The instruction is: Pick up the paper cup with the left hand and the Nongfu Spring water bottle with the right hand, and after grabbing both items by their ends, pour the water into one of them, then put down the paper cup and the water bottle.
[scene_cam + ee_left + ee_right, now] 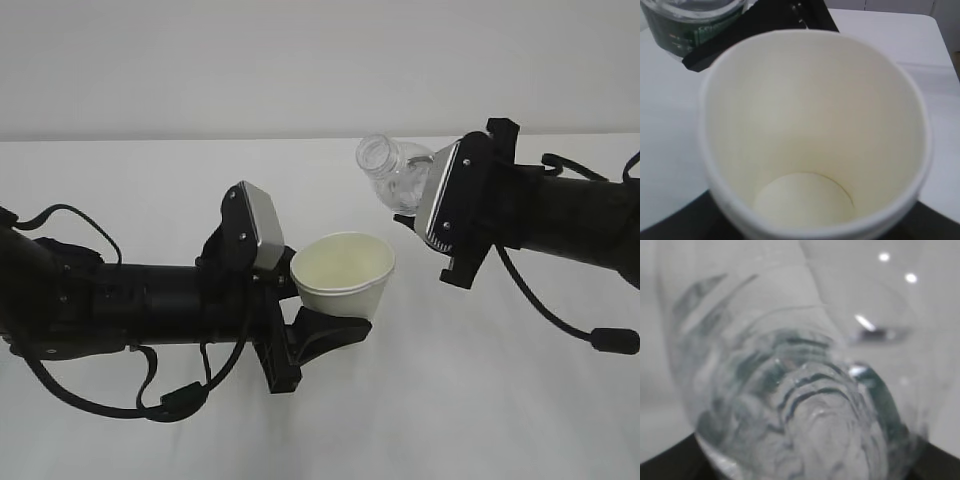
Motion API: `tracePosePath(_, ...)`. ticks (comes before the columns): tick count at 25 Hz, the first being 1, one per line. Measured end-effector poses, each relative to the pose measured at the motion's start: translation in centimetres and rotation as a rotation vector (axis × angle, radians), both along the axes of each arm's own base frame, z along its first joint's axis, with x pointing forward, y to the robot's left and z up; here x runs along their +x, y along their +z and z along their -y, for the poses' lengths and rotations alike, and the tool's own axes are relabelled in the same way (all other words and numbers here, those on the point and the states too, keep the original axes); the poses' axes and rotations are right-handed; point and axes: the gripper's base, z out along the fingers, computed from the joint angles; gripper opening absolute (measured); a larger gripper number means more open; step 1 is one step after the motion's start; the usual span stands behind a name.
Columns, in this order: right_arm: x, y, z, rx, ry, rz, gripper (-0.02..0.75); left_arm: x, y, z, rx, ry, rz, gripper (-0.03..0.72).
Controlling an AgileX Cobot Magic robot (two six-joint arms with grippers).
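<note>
Left hand (pixel 330 330) first: my fingers are clamped on the lower body of the paper cup (pixel 343 274), lifted clear off the table (pixel 120 170), mouth tilted up and toward the middle. In my left wrist view the cup's inside looks dry, pale cream bottom bare, no water pooled that I can see. Moving right, the Nongfu Spring water bottle (pixel 393 172) hangs just above and to the right of the cup rim, open neck pointing left, tipped over toward the cup. My right hand (pixel 425 210) grips it by the base end; fingers mostly hidden behind the plate, but the bottle plainly sits between them. Water shows only as ripples through the clear wall in the right wrist view; no stream visible. Judgement: both pickups done, pour not started or only just about to. Left: tilt further, fill, then set both down.
</note>
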Motion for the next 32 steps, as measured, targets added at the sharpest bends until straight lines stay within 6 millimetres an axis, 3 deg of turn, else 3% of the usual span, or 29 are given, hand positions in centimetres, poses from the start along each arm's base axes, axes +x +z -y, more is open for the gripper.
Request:
tracePosePath(22, 0.38, 0.71, 0.10, -0.140, 0.050, 0.193, 0.472, 0.42, 0.23, -0.07, -0.024, 0.047, 0.012, 0.430)
tracePosePath(32, 0.43, 0.95, 0.02, -0.185, 0.077, 0.258, 0.472, -0.13, 0.30, 0.13, -0.026, -0.026, 0.034, 0.429)
